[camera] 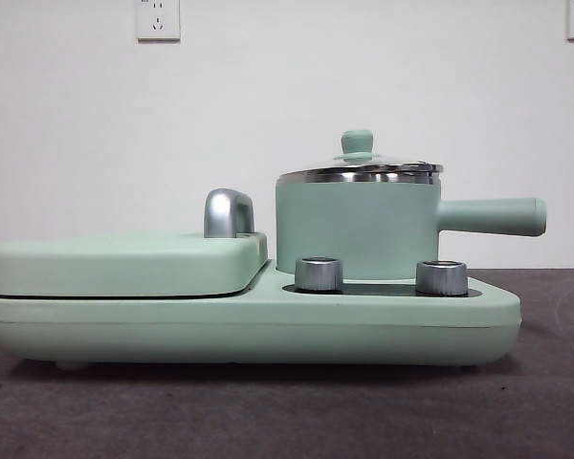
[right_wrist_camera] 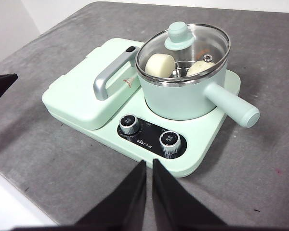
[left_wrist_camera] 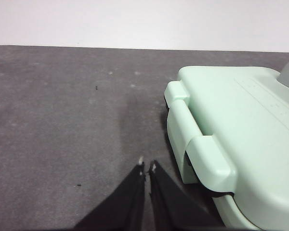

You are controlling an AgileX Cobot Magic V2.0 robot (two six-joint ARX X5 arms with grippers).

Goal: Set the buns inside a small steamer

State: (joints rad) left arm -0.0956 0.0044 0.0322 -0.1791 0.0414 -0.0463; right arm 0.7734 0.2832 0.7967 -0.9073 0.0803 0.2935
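Observation:
The small steamer [camera: 356,228] is a mint-green pot with a steel rim and a long side handle, standing on the appliance's hob side. It also shows in the right wrist view [right_wrist_camera: 183,91]. Its glass lid with a green knob [right_wrist_camera: 177,35] is on. Through the lid I see two white buns inside, one smooth [right_wrist_camera: 159,65] and one partly hidden [right_wrist_camera: 200,68]. My right gripper [right_wrist_camera: 149,163] is shut and empty, held above the table in front of the appliance. My left gripper [left_wrist_camera: 147,167] is shut and empty over the table, beside the griddle end.
The flat mint-green griddle [camera: 124,263] with a chrome handle [camera: 228,212] sits beside the pot on the same base [camera: 249,330]. Two steel knobs [camera: 319,273] face the front. The grey table [left_wrist_camera: 62,110] extends around the appliance. A dark tip [right_wrist_camera: 1,85] shows at the right wrist view's side edge.

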